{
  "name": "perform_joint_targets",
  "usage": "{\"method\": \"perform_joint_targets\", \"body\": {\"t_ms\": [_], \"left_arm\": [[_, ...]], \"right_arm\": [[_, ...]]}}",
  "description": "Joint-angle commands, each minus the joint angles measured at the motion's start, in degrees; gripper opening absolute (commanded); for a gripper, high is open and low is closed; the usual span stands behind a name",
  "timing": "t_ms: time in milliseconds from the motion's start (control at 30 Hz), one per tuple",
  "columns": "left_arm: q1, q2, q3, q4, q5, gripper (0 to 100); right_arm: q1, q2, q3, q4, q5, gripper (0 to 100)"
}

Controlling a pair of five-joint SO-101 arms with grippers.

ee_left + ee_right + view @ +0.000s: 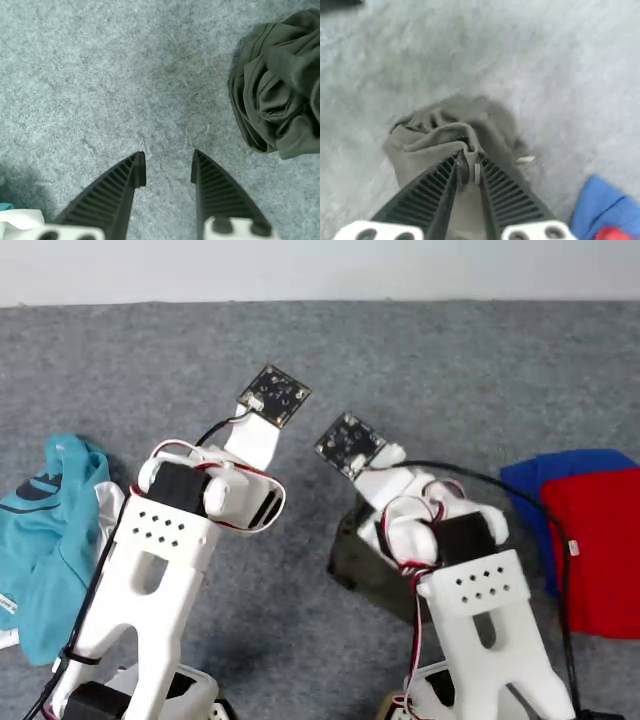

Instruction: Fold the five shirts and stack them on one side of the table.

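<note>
A crumpled dark olive shirt (455, 135) lies bunched on the grey carpeted table, and my right gripper (468, 165) is shut on a fold of it. From above the olive shirt (352, 558) shows under the right arm. My left gripper (168, 167) is open over bare carpet, with the olive shirt (277, 90) a short way off to its side. A teal shirt (50, 530) lies loose at the table's left edge. A red shirt (600, 550) rests folded on a blue shirt (545, 480) at the right edge.
A bit of white fabric (105, 502) peeks out beside the teal shirt. The grey carpet (420, 370) stretches open behind both arms up to the white wall. Black and red cables (560, 540) run along the right arm near the folded stack.
</note>
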Motion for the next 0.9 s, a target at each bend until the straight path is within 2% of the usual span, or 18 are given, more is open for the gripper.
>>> {"method": "perform_joint_targets", "body": {"t_ms": [0,333,500,600,733,867], "left_arm": [[0.44,-1.05,-0.22,-0.35,0.44,15],[0.44,-1.05,-0.22,-0.35,0.44,15],[0.44,-1.05,-0.22,-0.35,0.44,15],[0.44,-1.05,-0.13,-0.35,0.44,15],[0.35,-1.05,1.36,-0.44,0.44,15],[0.7,-1.05,1.63,-0.7,0.53,15]], "right_arm": [[-0.22,-0.92,-11.96,-0.31,-1.76,0.9],[-0.57,-0.31,-49.49,11.38,-3.6,1.0],[-6.2,-0.31,-65.41,14.9,-7.3,1.0],[-6.99,1.01,-73.49,16.84,-8.09,1.0],[-5.67,3.47,-77.98,18.68,-8.09,1.0],[0.48,5.05,-77.98,19.03,-8.09,1.0]]}}
